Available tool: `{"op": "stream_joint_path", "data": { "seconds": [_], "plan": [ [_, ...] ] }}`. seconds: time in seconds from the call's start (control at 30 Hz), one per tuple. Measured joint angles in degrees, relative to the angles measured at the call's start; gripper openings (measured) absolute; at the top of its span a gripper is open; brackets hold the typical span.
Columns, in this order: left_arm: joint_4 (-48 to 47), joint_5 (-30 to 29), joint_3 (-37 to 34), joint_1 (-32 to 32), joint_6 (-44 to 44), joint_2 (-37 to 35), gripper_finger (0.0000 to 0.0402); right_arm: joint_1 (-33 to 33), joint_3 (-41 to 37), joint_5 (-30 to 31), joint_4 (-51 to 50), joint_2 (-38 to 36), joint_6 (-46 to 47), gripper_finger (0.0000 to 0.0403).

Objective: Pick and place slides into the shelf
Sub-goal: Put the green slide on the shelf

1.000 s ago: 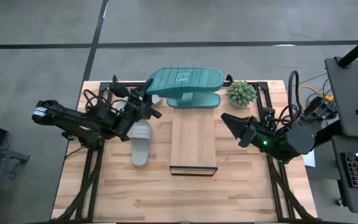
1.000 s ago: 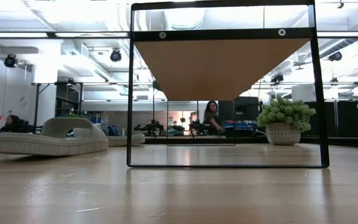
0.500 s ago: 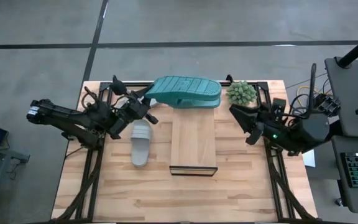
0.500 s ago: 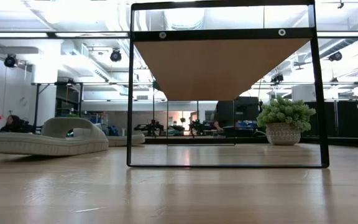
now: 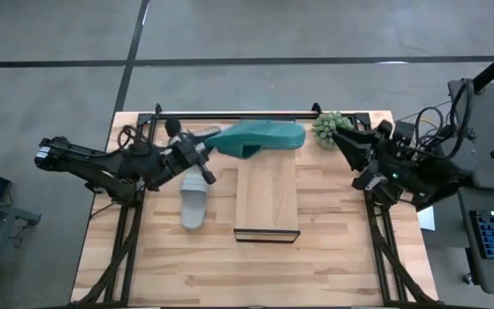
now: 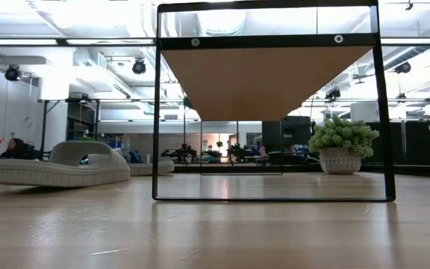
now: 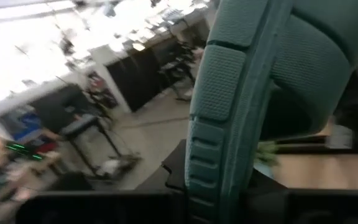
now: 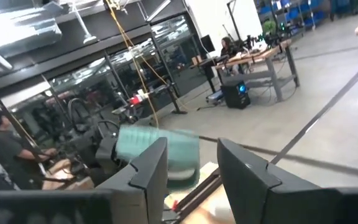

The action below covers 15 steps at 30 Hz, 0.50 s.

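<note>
My left pincer (image 5: 202, 148) is clamped on one end of a teal slide (image 5: 260, 136), carrying it tilted on edge above the far end of the shelf (image 5: 267, 196) so that, I judge, I can set it down onto the planks. My right pincer (image 5: 350, 146), jaws parted and empty, waits to the shelf's right near the potted plant (image 5: 326, 125), while a grey slide (image 5: 195, 197) lies on the bench (image 5: 341, 257) just left of the shelf.

One camera hangs above me, looking straight down on the whole table (image 5: 144, 257). Another sits at tabletop height, facing level through the shelf (image 6: 267, 75) into the room. My wrist cameras look forward; both catch the teal slide (image 7: 241, 106).
</note>
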Motion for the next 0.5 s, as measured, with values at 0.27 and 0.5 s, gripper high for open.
{"op": "stream_joint_path", "data": {
  "seconds": [0.27,0.5],
  "plan": [
    [-8.9,10.0,-0.2,1.9,-17.9,0.1,0.0018,0.0,0.0,0.0,-0.1,-1.6,-8.4,0.0125],
    [-12.3,23.4,-0.3,5.6,-31.0,0.1,0.0018,0.0,0.0,0.0,-0.4,-1.9,-15.8,0.0123]
  ]
}}
